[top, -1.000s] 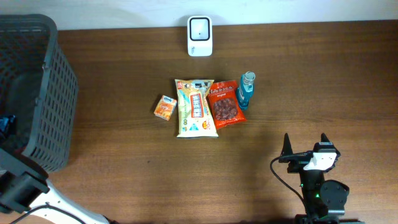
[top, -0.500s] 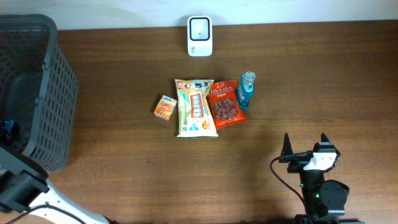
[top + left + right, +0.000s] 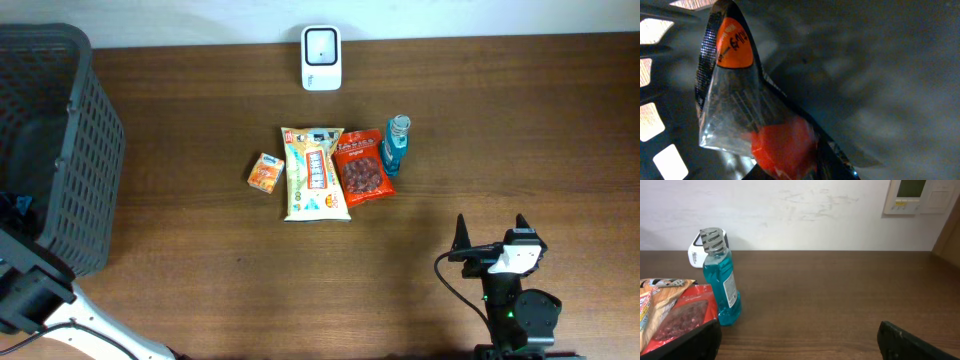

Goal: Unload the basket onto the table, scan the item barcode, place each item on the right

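My left hand (image 3: 14, 206) is down in the grey basket (image 3: 60, 150) at a clear packet (image 3: 740, 120); I cannot tell whether it grips.

My right hand (image 3: 491, 232) rests spread wide and holding nothing at the bench's (image 3: 200, 290) near edge. The packet, with an orange sticker, lies in the basket at the left edge. Mid-bench sit an orange box (image 3: 266, 173), a snack bag (image 3: 315, 173), a red packet (image 3: 362, 165) and an upright blue mouthwash bottle (image 3: 395, 145). The white scanner (image 3: 321, 58) sits at the far edge.
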Motion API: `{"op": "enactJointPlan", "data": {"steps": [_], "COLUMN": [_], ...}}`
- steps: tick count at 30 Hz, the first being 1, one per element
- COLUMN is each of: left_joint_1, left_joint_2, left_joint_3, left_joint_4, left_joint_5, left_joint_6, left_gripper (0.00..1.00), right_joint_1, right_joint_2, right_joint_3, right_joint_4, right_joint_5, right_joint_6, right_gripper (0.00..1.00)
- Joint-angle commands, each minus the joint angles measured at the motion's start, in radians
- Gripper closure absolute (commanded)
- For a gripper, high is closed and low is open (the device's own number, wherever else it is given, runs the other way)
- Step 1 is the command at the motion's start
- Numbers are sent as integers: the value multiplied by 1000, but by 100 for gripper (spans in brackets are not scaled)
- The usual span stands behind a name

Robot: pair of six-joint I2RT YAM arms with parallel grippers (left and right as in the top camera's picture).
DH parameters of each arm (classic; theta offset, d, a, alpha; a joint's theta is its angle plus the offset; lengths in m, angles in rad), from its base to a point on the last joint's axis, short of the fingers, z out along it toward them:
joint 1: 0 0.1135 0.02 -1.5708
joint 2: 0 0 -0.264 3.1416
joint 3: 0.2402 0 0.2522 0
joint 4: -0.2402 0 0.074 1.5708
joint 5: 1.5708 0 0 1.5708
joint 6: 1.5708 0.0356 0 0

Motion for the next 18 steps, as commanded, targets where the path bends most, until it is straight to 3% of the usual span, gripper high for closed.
{"op": "enactJointPlan", "data": {"steps": [1,7,18], "left_joint_1": [8,8,-68], "left_joint_2": [16,-2,-126], "left_joint_3": [5,145,685], "left_joint_4": [-18,-122,-368], "left_joint_5": [11,87,197], "left_joint_6": [20,20,23], "left_gripper": [88,97,100], "right_joint_1": [4,4,4], "right_joint_2": [-6,-6,-6], "right_joint_3": [-7,-7,-7], "right_joint_4": [-4,-4,-4], "right_joint_5": [4,4,4], "right_joint_6": [-6,-6,-7], "right_gripper": [2,2,1]}}
